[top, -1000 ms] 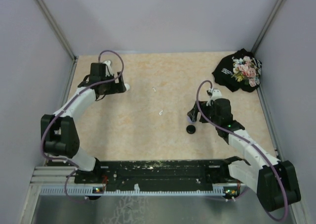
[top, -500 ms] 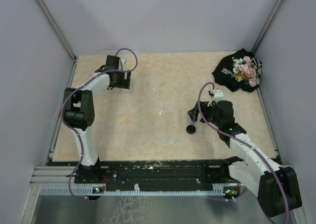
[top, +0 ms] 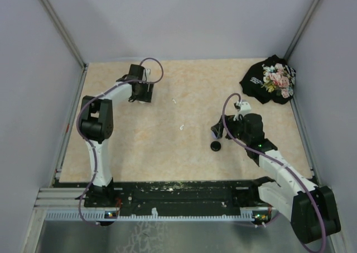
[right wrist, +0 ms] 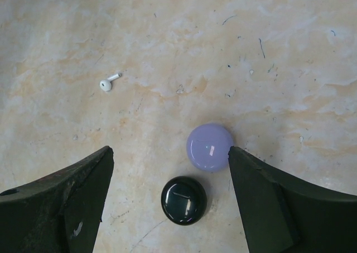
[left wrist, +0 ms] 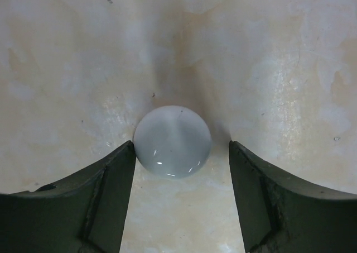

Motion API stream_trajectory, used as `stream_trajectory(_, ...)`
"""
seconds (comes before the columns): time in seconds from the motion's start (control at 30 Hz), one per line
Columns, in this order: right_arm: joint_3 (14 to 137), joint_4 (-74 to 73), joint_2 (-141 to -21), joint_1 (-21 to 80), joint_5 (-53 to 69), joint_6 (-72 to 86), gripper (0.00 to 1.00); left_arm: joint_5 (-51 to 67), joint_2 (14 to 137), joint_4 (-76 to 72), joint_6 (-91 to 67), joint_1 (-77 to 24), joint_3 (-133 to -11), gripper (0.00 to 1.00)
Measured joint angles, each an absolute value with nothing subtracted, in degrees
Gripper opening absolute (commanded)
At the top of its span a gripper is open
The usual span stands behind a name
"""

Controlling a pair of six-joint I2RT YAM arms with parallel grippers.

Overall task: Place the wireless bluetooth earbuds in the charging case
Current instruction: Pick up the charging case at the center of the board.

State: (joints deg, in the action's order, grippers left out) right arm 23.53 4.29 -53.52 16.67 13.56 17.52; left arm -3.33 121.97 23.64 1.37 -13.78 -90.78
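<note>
A round white charging case lies on the table between the fingers of my left gripper. The left finger touches its rim and the right finger stands a little apart, so the gripper is open. From above, the left gripper is at the back left and hides that case. My right gripper hangs open over a lavender case and a black case, holding nothing. One white earbud lies loose to their left. From above, two white earbuds lie mid-table.
A black pouch with a flower print sits in the back right corner. The black case lies just in front of the right gripper. Metal frame posts and grey walls close in the table's sides.
The left arm has come down, and its gripper has shifted right and slightly back along the far left. The right arm has barely moved.
</note>
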Motion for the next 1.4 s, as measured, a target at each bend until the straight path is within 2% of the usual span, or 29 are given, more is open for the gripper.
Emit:
stream_trajectory(0.23, 23.53, 4.27, -53.8, 16.67, 14.28, 17.12, 0.82, -4.32, 122.65, 23.64, 1.39, -14.13, -91.0, 0.57)
stream_trajectory(0.37, 23.53, 4.32, -54.06, 16.73, 14.9, 17.02, 0.82, -4.78, 122.56, 23.51, 1.41, -14.37, -90.72, 0.54)
stream_trajectory(0.57, 23.64, 4.32, -54.33, 17.28, 16.43, 17.12, 0.81, -5.8, 118.61, 22.76, 1.02, -16.23, -85.01, 0.54)
stream_trajectory(0.87, 25.17, 6.22, -55.37, 19.7, 19.38, 18.55, 0.8, -9.02, 104.33, 20.47, -1.54, -23.68, -70.96, 0.54)
stream_trajectory(1.4, 28.91, 16.8, -61.73, 21.74, 25.91, 26.17, 0.73, -12.27, 76.66, 3.22, -0.8, -39.86, -45.93, 0.57)
